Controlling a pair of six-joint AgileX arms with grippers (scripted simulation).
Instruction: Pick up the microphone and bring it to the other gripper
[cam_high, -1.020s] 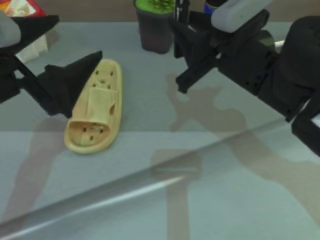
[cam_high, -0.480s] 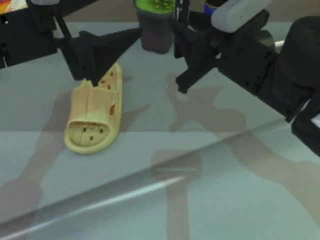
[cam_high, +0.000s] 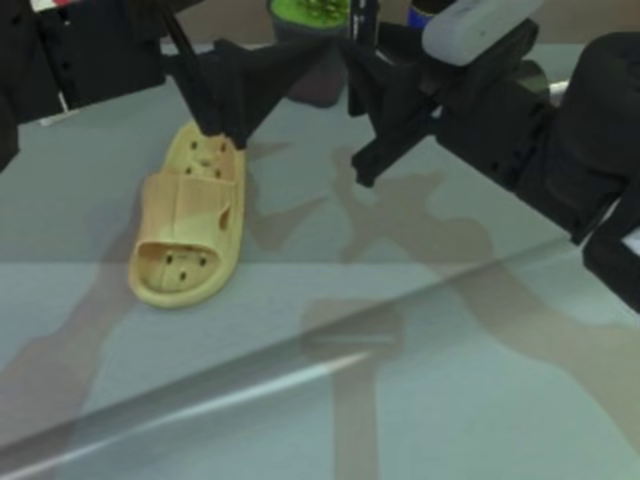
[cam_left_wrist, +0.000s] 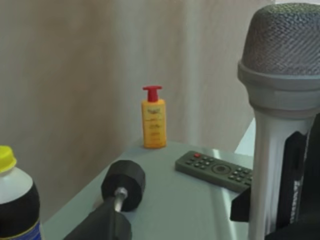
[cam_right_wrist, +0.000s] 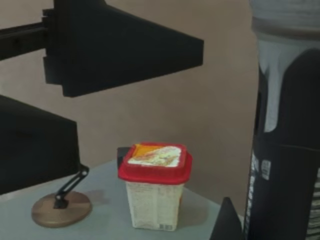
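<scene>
While the black two-finger right gripper (cam_high: 365, 110) clasps the grey-mesh-headed pale-handled microphone (cam_left_wrist: 280, 100), the open wedge-fingered left gripper (cam_high: 262, 85) hangs just beside it.

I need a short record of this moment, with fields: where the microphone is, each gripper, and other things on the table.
microphone: upright, grey mesh head on top, pale handle clamped by the right gripper
right gripper: at the table's far middle, shut on the microphone
left gripper: above the slipper's far end, near the right gripper, open
slipper: yellow, flat on the table's left half
other things: dumbbell, remote, orange bottle, red-lidded tub
</scene>
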